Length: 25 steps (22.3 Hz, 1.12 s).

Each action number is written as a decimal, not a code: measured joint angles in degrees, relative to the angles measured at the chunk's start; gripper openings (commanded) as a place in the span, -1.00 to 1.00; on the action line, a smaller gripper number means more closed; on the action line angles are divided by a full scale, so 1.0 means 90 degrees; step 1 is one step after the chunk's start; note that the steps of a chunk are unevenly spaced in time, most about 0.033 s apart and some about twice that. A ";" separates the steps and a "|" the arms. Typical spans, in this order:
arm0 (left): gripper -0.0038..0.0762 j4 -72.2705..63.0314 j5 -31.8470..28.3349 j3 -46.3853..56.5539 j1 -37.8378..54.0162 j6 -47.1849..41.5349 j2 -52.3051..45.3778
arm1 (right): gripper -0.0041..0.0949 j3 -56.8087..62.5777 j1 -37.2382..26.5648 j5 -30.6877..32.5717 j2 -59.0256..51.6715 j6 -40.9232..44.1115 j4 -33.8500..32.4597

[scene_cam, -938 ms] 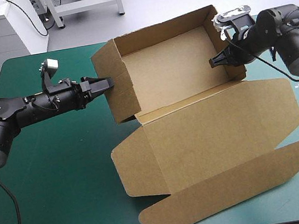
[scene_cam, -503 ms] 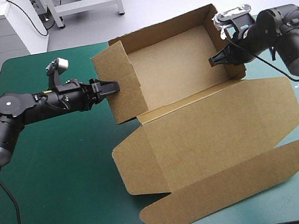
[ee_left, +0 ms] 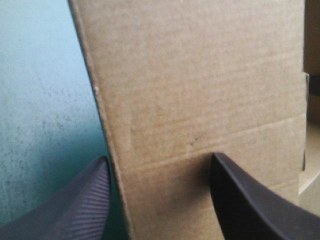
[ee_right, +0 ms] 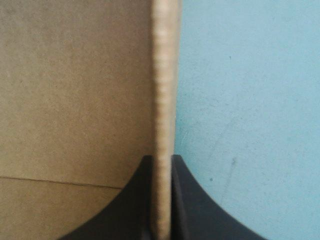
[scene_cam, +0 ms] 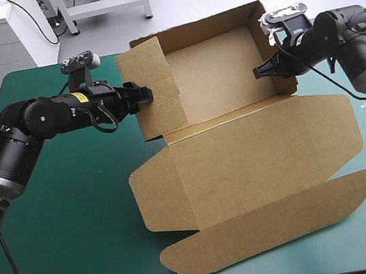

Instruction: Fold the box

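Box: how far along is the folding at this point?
Partway. Done: the box has its far and side walls raised into a tray. In hand: the right hand pinches the right wall; the open left hand straddles the left wall. Left: likely tucking the walls; the lid lies flat.

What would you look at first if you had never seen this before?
The big brown box grabs the eye. It sprawls across the middle of the teal-green table, with its walls up on the far half and its lid lying flat toward the near edge. The left claw, fingers apart, is at the box's left wall, and the right claw pinches the right wall.
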 measured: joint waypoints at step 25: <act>0.15 0.1672 0.0165 -0.0028 -0.0487 -0.2036 0.0651 | -0.93 0.0000 0.0815 -0.0178 -0.0030 0.0557 -0.0781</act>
